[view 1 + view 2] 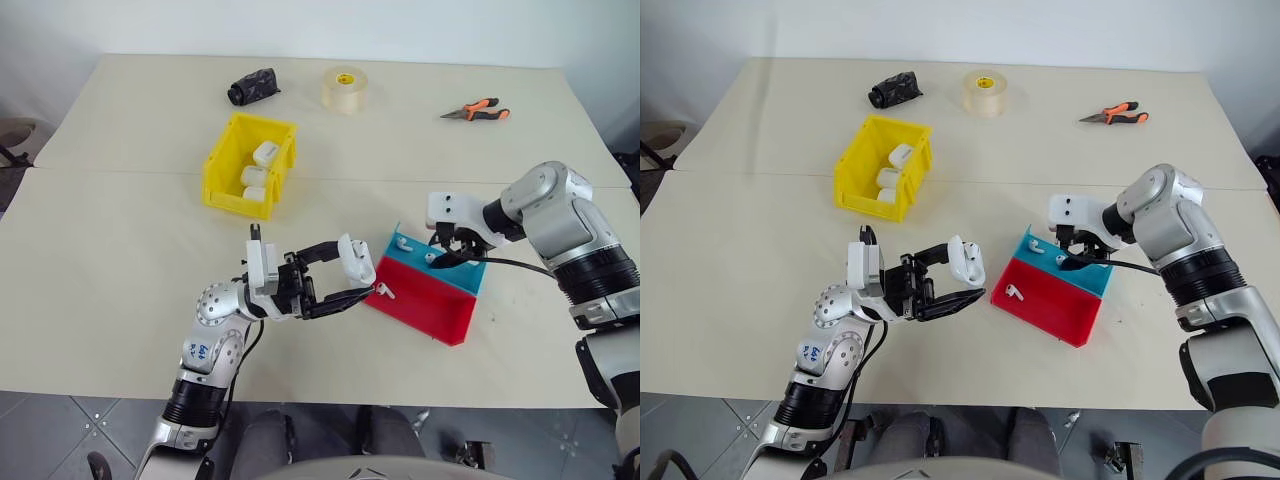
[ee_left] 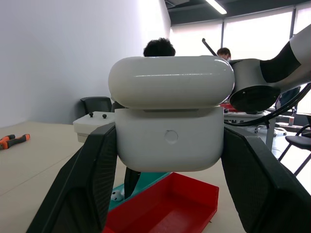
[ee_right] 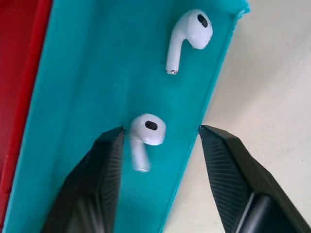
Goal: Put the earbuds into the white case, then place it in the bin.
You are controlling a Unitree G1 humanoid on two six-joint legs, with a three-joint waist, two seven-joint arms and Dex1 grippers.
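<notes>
White case [image 2: 170, 116], long axis across left claw [image 1: 345, 285] pinching it; right claw [image 3: 160, 141] spread round 1 earbud [image 3: 145, 133].

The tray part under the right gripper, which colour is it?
Teal; the right wrist view shows it best.

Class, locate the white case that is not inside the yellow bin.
In the left eye view, the white case is held off the table by the left end effector, just left of the red and teal tray.
</notes>
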